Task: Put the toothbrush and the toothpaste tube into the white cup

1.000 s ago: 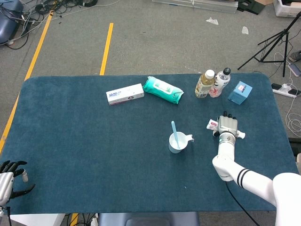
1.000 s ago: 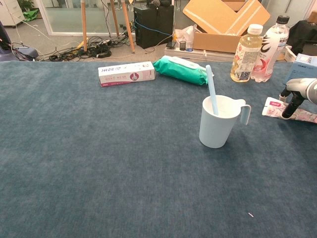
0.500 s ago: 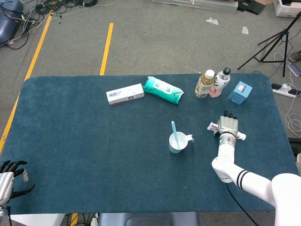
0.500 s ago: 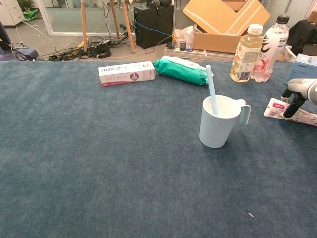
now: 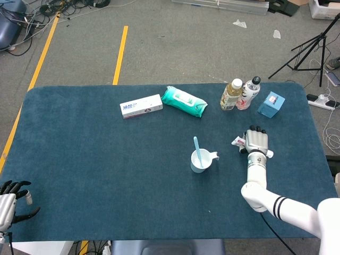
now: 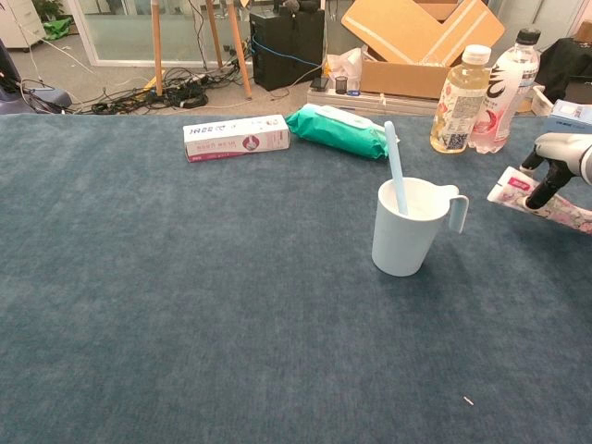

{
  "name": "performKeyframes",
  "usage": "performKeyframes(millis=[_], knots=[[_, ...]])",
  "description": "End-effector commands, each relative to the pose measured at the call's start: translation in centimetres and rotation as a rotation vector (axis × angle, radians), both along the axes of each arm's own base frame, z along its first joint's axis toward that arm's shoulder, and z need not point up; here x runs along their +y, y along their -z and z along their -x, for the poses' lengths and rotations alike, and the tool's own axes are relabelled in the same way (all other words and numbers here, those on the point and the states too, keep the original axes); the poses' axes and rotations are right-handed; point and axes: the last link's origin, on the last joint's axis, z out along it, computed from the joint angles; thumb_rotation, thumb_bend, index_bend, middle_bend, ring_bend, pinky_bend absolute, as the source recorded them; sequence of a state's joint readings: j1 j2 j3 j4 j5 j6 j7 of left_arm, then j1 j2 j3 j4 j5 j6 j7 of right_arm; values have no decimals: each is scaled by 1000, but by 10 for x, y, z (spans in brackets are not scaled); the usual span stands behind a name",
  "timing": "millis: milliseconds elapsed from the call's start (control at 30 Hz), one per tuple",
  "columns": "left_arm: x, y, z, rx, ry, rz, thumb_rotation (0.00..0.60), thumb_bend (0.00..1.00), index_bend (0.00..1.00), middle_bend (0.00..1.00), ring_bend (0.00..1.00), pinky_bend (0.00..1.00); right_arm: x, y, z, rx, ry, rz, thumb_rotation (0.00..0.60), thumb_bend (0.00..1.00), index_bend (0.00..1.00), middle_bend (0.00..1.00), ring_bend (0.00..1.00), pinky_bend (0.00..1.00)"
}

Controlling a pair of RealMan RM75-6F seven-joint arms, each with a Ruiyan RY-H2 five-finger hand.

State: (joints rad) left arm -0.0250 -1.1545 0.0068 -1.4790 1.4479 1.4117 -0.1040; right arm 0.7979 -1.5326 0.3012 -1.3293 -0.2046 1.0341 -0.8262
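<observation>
tabletop (image 5: 106,159): blue felt surface; carries every item listed below.
right robot hand (image 5: 256,141): palm down over the toothpaste tube, fingers curled around it; in the chest view the tube's near end sits just clear of the felt, so the grasp appears made, ready for the carry to the cup.
left robot hand (image 5: 11,197): idle at the near-left edge, fingers spread, holding nothing.
white cup (image 6: 407,227): upright, mouth up, handle toward the right robot hand.
toothpaste tube (image 6: 518,191): right of the cup, apart from it; long axis runs left-right, flat crimped end toward the cup, slightly tilted.
toothbrush (image 6: 396,166): already in the cup, handle up, leaning left.
</observation>
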Motion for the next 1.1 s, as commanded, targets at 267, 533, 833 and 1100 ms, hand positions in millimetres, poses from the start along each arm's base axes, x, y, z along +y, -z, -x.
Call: performKeyframes(millis=[267, 533, 833, 1100], knots=[[2, 0, -5, 6, 12, 0, 600, 150, 635, 268, 209, 113, 20, -44, -21, -98, -95, 100, 600, 394, 703, 149, 0, 112], [2, 0, -5, 9, 11, 1, 600, 150, 635, 268, 209, 113, 28, -61, -22, -130, -118, 142, 600, 396, 708, 155, 0, 113], [2, 0, -5, 9, 9, 2, 600, 150, 635, 268, 209, 113, 32, -67, -21, -151, -127, 165, 600, 398, 710, 160, 0, 112], [2, 0, -5, 9, 8, 0, 600, 150, 635, 268, 209, 113, 33, -69, -21, -163, -132, 173, 600, 399, 710, 161, 0, 112]])
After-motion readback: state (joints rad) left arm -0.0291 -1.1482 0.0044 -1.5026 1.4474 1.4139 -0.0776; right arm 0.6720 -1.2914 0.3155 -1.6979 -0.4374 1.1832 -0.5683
